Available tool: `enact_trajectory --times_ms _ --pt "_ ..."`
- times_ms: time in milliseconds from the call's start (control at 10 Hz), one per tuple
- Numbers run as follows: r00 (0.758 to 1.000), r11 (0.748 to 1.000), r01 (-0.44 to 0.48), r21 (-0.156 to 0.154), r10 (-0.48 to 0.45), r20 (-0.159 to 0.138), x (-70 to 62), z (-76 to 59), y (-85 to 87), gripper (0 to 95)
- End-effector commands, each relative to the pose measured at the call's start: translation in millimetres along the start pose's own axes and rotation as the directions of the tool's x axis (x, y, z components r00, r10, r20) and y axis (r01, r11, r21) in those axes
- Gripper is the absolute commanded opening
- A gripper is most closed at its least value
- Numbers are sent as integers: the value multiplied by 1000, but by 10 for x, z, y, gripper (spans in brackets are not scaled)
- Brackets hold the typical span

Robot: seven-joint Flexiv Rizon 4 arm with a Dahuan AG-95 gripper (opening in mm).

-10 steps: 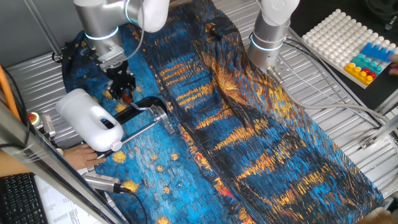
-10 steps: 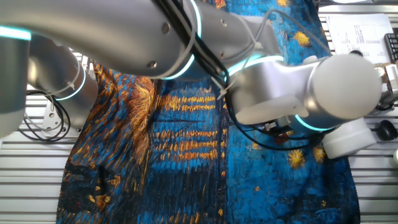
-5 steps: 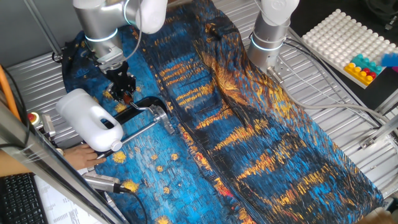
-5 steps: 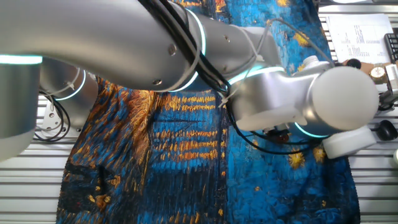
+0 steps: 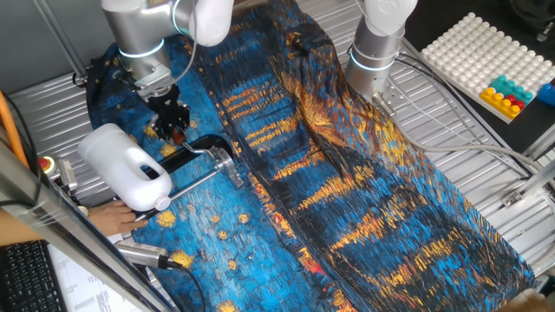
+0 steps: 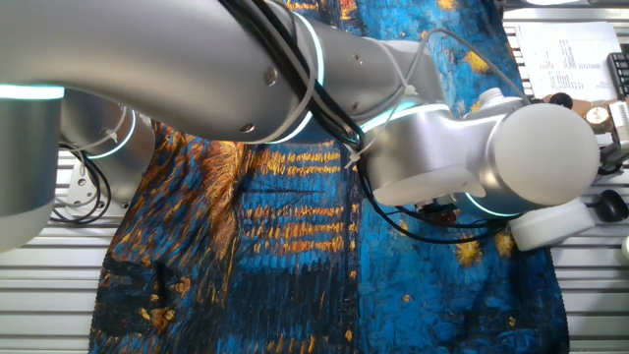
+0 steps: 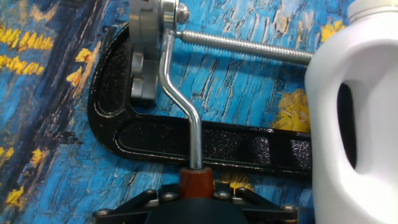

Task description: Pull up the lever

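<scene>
The lever is a thin bent silver bar [image 7: 189, 118] ending in a dark red sleeve [image 7: 198, 180]. It belongs to a black-and-silver clamp [image 7: 217, 142] lying on the patterned cloth. In the hand view my gripper [image 7: 198, 191] is at the bottom edge, its jaws shut either side of the red sleeve. In one fixed view the gripper [image 5: 173, 128] points down at the clamp [image 5: 204, 149], with a bit of red sleeve [image 5: 177, 135] showing between the fingers. In the other fixed view the arm hides the gripper and the lever.
A big white jug [image 5: 126, 165] lies against the clamp, at the right in the hand view [image 7: 354, 106]. The clamp's long threaded rod [image 7: 249, 46] runs to it. A person's hand [image 5: 117, 217] rests by the jug. A second arm base [image 5: 377, 43] and a peg tray [image 5: 486, 52] stand far right.
The arm has shifted slightly in the other fixed view. The gripper stays on the red sleeve, and the clamp and jug have not moved.
</scene>
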State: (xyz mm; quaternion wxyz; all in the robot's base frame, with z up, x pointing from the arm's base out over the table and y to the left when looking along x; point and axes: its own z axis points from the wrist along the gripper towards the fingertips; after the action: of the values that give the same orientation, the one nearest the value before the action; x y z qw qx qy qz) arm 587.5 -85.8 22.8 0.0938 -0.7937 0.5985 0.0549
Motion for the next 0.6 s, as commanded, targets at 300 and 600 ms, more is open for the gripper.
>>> enact_trajectory --times_ms 300,600 --pt "999 1000 -7 -29 6 -33 -39 -142 14 0" --pt "998 999 -11 -44 8 -55 -65 -231 22 0"
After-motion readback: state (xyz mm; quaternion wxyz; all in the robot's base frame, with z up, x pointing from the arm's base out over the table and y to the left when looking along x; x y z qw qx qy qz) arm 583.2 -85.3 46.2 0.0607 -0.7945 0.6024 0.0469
